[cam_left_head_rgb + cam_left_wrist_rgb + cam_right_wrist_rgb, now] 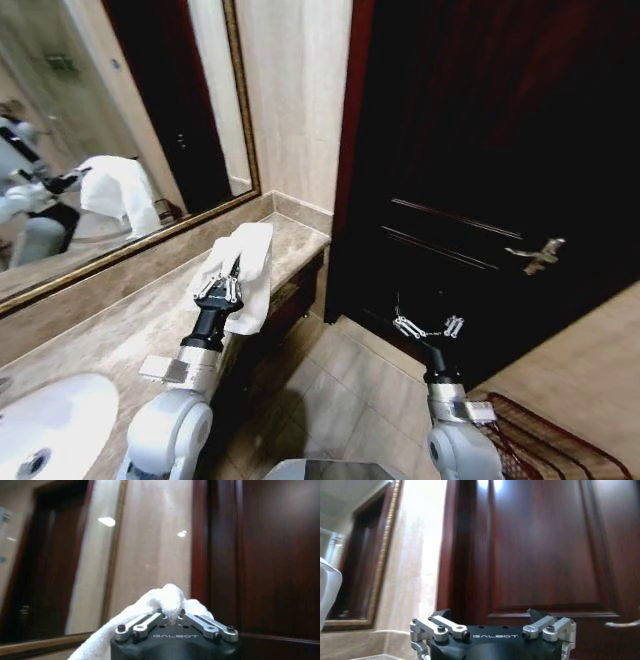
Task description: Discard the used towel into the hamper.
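Left gripper [232, 272], fingers clenched on a white towel [243, 275]: the cloth is pinched between the fingertips and hangs down around and below them, raised clear of the marble counter [120, 325] that lies beneath the arm. In the left wrist view the same gripper [171, 615] shows its two linkages drawn together, with a fold of the towel [160, 602] bulging out just beyond the tips and draping to one side. Beyond the held cloth stand the beige wall panel and the gold-framed mirror [100, 150], in which the towel's reflection appears. A white sink [50, 425] sits on the counter behind the left arm, close to the robot's body.

Right gripper [428, 327], fingers spread and holding nothing, raised in front of a dark wooden door [480, 150]; the lever handle [537, 255] lies beyond it and to its right. The right wrist view shows that gripper [492, 624] with its fingers set wide apart, facing the door panel.

Hamper [540, 440]: reddish-brown wire basket on the tiled floor, below and to the right of the right gripper, beside the right arm, well apart from the towel.
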Robot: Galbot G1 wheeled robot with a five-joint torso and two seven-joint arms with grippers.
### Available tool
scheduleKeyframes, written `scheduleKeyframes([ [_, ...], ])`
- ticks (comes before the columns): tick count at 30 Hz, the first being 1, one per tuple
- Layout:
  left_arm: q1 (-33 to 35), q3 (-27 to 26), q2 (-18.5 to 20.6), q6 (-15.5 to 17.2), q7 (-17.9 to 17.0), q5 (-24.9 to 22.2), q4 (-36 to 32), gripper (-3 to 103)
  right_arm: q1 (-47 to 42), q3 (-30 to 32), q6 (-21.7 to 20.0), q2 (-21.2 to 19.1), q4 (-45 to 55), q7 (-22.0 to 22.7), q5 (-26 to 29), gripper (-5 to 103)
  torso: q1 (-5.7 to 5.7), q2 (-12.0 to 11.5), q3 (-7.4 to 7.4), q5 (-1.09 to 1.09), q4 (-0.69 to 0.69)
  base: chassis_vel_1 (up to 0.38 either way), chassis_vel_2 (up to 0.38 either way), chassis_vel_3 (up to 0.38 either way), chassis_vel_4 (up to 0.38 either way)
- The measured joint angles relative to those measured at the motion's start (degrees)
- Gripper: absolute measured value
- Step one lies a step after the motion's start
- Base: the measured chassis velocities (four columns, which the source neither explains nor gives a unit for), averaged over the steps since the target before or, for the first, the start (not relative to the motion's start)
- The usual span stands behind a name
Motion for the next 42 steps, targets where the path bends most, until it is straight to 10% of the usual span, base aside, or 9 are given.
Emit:
scheduleKeyframes([
  [42, -2.1, 2.8, 0.1, -0.2, 1.0, -0.7, 4.4, 4, 0.9, 0.0, 1.8, 0.0, -2.3, -0.5, 0.5, 100, 0.0, 0.0, 0.0, 0.01, -0.01, -0.127, -0.122, -0.125, -0.13],
])
